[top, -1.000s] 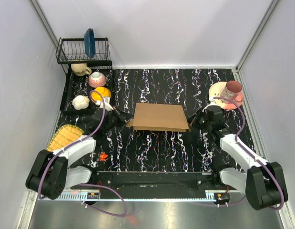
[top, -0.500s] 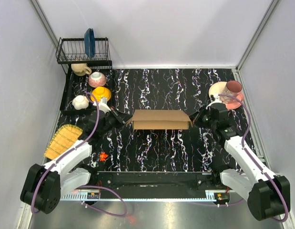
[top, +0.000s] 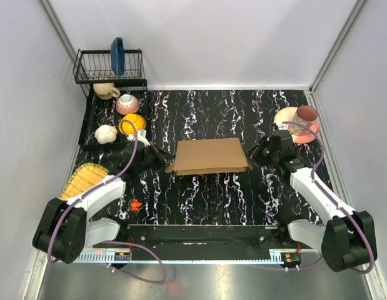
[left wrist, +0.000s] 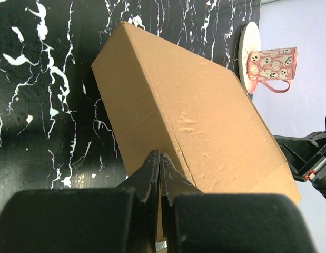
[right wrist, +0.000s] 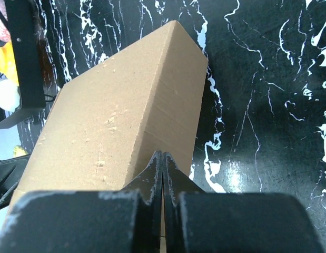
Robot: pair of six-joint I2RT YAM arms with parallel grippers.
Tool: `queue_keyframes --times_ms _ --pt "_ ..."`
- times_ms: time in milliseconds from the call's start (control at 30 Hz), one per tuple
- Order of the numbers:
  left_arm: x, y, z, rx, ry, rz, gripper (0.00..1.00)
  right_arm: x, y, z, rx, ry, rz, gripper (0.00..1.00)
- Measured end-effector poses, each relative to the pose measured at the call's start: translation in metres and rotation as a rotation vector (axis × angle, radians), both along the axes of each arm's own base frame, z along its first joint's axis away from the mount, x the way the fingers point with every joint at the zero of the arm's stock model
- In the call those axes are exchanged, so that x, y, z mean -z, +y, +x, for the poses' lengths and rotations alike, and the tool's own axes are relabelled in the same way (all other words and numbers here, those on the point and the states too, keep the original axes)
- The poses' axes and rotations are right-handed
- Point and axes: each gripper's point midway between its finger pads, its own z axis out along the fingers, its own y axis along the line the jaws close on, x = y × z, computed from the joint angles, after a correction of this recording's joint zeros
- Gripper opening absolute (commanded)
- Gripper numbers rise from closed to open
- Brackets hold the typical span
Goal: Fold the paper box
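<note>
Tipped flatter than a half-second ago, paper box [top: 210, 155] at mid-desk [top: 212, 200], pinched at its left end by left jaws, right end by right jaws (both clamped thin on cardboard).

A black table [top: 212, 112] with white marble streaks fills the floor between pale walls. At its far left corner stands a black wire dish rack [top: 109, 67] with a blue plate [top: 117, 55] upright in it. In front of the rack, on a black tray [top: 92, 119], sit a beige cup [top: 105, 90], a pink bowl [top: 127, 104], a yellow-orange bowl [top: 132, 122] and a white cup [top: 105, 134]. A yellow woven mat [top: 85, 179] lies near the left edge, with small red bits [top: 135, 204] nearby. At the far right, a pink patterned mug [top: 304, 118] rests on a pink plate [top: 282, 119].
</note>
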Motion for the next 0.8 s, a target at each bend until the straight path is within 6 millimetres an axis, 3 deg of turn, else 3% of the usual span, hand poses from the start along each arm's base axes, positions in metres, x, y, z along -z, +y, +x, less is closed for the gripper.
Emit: queue_keyframes --times_ms 367,800 --pt "-0.030 -0.005 0.016 -0.002 -0.035 -0.005 0.02 -0.003 -0.003 0.009 0.020 0.014 -0.013 0.00" --pt "-0.070 -0.004 -0.023 0.060 -0.058 -0.052 0.03 -0.040 -0.004 -0.027 0.034 -0.002 0.067 0.00"
